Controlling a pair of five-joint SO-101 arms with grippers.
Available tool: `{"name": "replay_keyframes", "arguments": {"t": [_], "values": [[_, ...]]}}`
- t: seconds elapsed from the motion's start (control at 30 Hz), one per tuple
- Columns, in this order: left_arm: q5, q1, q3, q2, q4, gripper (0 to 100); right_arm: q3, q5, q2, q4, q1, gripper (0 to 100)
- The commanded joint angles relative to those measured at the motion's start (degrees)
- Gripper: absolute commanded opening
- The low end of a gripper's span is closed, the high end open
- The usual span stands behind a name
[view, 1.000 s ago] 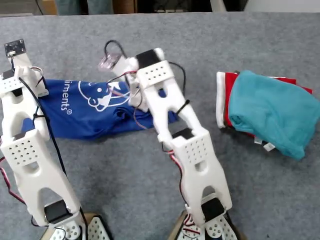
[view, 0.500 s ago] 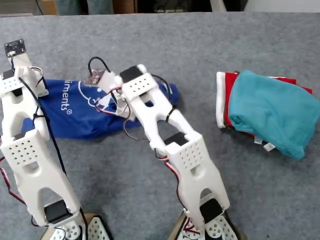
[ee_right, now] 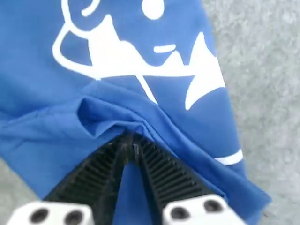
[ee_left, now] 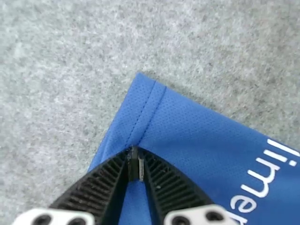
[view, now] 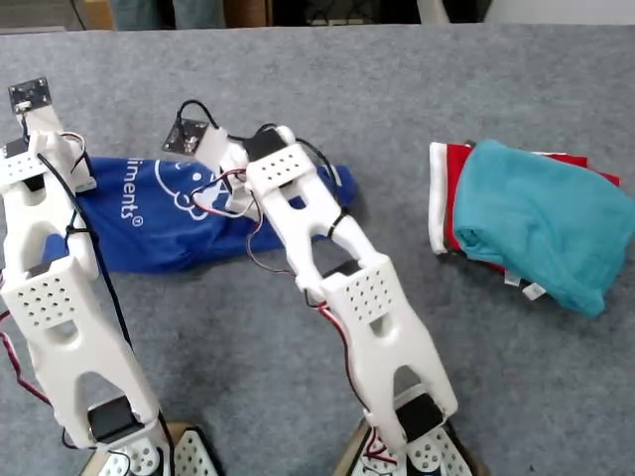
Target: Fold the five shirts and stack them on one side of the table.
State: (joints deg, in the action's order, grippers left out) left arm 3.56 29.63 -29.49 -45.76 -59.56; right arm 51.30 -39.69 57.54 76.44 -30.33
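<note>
The left gripper (ee_left: pixel 135 161) has its ribbed fingers pressed together on the stitched hem of the blue shirt (ee_left: pixel 206 136), just in from a corner, with only a thin pinch of cloth between them. The right gripper (ee_right: pixel 130 143) is likewise closed tight on a raised fold of the same shirt, below the white printed figure and toward its other end. Seen from above, the shirt lies flat and lengthwise across the left part of the grey table (view: pixel 446 99), partly folded, with one arm at each end. Well apart on the right sits the stack, a teal shirt (view: pixel 536 223) lying rumpled on top of a red one (view: pixel 459 203) with a white edge beneath. The blue fabric looks thin, light and quite limp, so it will likely sag between the two grips and drag a little on the fuzzy table cover. The hem and corners, where the cloth is doubled and stitched, seem the surest places to hold. A pinch taken mid-panel, like the right one, risks bunching up extra layers.
</note>
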Motion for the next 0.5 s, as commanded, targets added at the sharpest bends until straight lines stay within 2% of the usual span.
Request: {"name": "replay_keyframes", "arguments": {"t": [0.0,0.17,0.47], "values": [[-0.3,1.4,-1.5,0.1,-0.2,3,11.2,-0.8,-2.4,8.1,1.1,1.5],[-0.3,1.4,-1.5,0.1,-0.2,3,26.2,-0.5,-3.8,24.9,-1.4,1.5],[-0.3,1.5,-1.5,0.0,-0.2,3,22.0,-0.4,9.9,15.6,-7.7,1.5]]}}
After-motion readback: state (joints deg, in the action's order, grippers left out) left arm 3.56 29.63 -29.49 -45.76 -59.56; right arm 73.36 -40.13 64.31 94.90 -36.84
